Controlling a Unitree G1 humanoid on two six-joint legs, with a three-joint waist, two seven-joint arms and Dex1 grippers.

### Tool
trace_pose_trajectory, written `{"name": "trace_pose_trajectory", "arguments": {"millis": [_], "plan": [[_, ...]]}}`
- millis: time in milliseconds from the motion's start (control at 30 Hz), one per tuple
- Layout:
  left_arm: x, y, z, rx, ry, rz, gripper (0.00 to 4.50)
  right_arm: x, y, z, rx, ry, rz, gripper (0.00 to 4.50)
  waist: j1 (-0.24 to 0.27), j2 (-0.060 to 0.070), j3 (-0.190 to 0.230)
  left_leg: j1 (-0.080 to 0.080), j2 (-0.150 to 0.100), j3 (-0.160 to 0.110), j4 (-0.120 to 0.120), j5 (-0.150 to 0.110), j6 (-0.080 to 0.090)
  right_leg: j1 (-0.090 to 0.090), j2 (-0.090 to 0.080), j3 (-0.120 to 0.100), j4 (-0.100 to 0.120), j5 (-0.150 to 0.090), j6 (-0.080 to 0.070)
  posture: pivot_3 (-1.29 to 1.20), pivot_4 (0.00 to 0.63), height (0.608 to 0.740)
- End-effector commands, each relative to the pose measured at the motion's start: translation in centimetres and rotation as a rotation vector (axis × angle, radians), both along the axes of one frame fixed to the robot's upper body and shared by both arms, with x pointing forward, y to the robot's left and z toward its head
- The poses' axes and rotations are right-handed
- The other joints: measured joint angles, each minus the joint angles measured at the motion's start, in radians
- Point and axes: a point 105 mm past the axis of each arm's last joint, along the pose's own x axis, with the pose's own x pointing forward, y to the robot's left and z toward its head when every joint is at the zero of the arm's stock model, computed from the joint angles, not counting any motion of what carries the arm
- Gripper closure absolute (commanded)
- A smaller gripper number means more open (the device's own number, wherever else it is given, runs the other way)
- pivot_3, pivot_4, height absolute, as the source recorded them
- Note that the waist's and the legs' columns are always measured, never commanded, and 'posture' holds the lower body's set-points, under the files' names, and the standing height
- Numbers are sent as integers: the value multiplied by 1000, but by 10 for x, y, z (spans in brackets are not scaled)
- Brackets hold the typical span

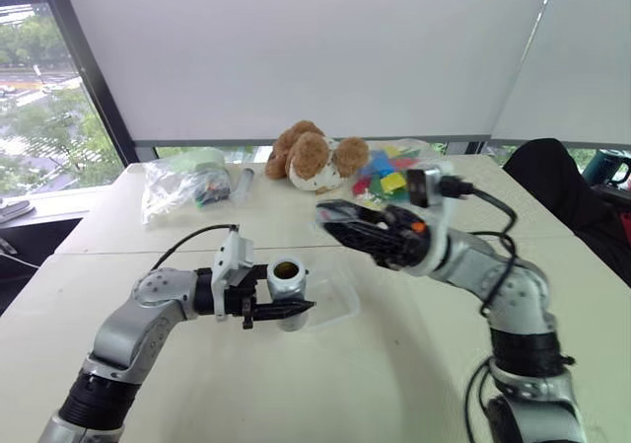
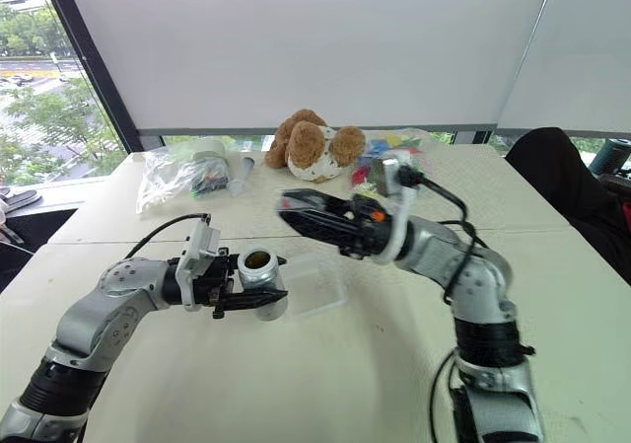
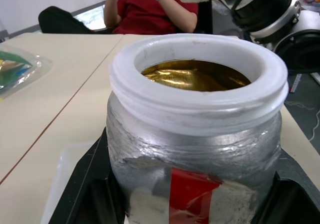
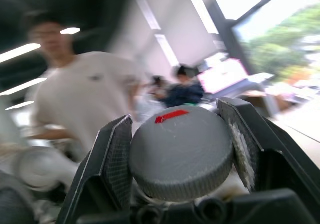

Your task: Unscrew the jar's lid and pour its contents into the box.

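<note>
With lid [image 4: 181, 151] off in right tool [image 1: 340, 218] and left tool [image 1: 281, 311] clamping open jar [image 1: 288, 281], could spill beside box [image 1: 333, 300] if tipped hastily.

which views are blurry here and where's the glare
Right wrist view: background people smeared, round grey lid between the right gripper's fingers fairly sharp. Head views: that gripper is motion-blurred, bright windows behind. Left wrist view: sharp, the silvery jar shows a golden sheen inside.
</note>
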Motion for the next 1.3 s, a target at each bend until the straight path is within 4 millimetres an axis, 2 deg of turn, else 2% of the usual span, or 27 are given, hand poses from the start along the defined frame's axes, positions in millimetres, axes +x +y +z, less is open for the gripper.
{"name": "trace_pose_trajectory", "arguments": {"millis": [33,100,200,267,433,600,700,833,867,967,1100,1300], "plan": [[1,8,13,-37,-46,20,2323,21,-73,-31,-163,-193,-422,2173,-4,0,0,-1,0,2,0,0,0,-1,0,0,0,0,0,0,150,740],[1,11,14,-41,-46,24,2323,17,-103,-62,-312,-244,-517,2173,-2,0,0,-1,-1,3,0,0,0,-1,0,0,1,0,0,0,150,740],[2,13,14,-46,-40,31,2323,17,-154,-94,-302,-159,-720,2173,-12,0,0,0,-1,4,0,0,0,-1,0,1,1,0,1,0,150,740],[4,16,14,-48,-34,37,2323,11,-186,-124,-343,-103,-843,2173,-14,0,0,2,0,7,0,0,0,-1,0,3,2,0,0,0,150,740],[9,19,16,-53,-29,45,2323,4,-216,-160,-383,-45,-982,2173,-14,1,1,12,3,8,-1,0,0,9,2,4,0,-1,-2,0,150,740],[13,22,19,-67,-25,54,2323,4,-227,-176,-361,3,-1059,2173,-11,1,1,12,3,7,-1,0,0,10,3,4,0,-1,-2,0,150,740],[16,25,20,-67,-19,56,2323,1,-225,-179,-301,43,-1037,2173,-10,1,1,12,3,7,0,0,0,11,3,5,-1,-1,-2,0,150,740],[18,28,20,-64,-12,65,2323,-5,-221,-168,-302,15,-995,217,-8,1,1,13,3,6,0,0,0,11,3,5,-1,-1,-2,0,150,740],[20,29,21,-56,-19,73,2323,-8,-221,-160,-316,-18,-991,38,-8,1,1,12,3,6,-1,0,0,11,3,5,-1,-1,-2,0,150,740],[25,37,25,-37,-34,121,2323,-12,-214,-132,-337,-104,-939,38,-8,1,1,12,3,4,-1,0,0,11,3,5,-1,-1,-1,0,150,740],[35,50,19,65,-68,209,2323,-21,-184,-98,-364,-189,-783,38,-9,2,1,12,3,3,-1,0,0,11,3,5,-1,-1,-2,0,150,740],[60,56,9,209,-221,373,2323,-37,-122,-80,-430,-304,-483,38,-4,1,1,12,4,2,-1,0,0,11,3,4,-3,-1,-1,0,150,740]]}}
